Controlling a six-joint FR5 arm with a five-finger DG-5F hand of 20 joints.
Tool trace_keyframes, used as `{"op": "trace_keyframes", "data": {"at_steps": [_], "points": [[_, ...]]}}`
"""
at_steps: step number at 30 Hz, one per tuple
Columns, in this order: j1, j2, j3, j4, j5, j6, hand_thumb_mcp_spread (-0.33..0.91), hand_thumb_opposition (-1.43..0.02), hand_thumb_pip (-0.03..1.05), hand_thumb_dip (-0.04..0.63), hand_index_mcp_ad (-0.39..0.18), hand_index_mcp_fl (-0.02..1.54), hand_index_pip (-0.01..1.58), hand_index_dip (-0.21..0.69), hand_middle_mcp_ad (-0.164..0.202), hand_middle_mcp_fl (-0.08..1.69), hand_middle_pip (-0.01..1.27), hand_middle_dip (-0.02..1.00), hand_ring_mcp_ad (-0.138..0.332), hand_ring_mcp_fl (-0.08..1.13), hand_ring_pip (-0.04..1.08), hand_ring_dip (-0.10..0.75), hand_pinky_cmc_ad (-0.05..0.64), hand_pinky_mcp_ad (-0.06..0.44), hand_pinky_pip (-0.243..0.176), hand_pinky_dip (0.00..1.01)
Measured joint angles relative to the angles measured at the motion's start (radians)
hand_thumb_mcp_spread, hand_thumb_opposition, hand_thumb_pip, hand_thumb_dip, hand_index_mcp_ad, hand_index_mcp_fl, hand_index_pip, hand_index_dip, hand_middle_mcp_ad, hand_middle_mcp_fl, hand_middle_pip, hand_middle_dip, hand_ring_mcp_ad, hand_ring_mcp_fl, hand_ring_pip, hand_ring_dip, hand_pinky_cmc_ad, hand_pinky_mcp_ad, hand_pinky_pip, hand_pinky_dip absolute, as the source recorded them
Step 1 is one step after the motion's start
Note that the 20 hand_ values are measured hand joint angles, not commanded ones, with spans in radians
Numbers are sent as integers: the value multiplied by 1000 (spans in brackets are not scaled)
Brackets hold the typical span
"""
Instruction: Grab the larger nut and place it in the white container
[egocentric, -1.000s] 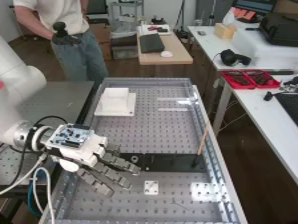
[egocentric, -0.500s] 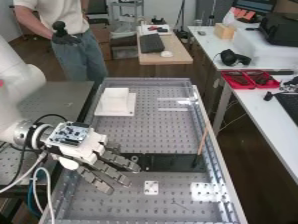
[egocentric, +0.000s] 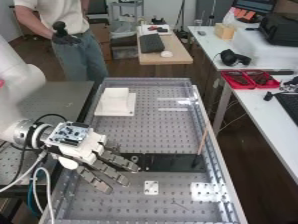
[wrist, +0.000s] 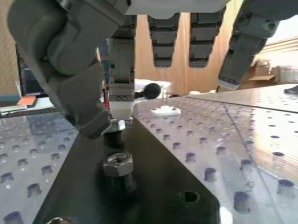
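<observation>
Back slightly toward my arm has come my hand (egocentric: 83, 152), its fingers spread. Beneath it, a hex nut (wrist: 118, 165) stands on the dark plate (wrist: 156, 185), a second nut (wrist: 117, 126) right at my thumb tip; the white container (egocentric: 116, 100) sits well apart, off my hand's left.

I observe a silver hex nut (wrist: 118, 165), bore up, raised above the black plate (wrist: 166, 185); I cannot confirm it is the larger. White container (egocentric: 116, 98): boxy, upright, at the far left of the perforated tray (egocentric: 151, 136).
</observation>
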Motion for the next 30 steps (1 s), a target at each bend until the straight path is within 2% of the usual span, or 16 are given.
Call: {"op": "trace_keyframes", "data": {"at_steps": [30], "points": [[-7, -24, 19, -11, -8, -8, 340, -848, 794, 190, -134, 54, 1555, 108, 82, 10, 138, 216, 176, -2, 199, 110, 354, 309, -105, 696]]}}
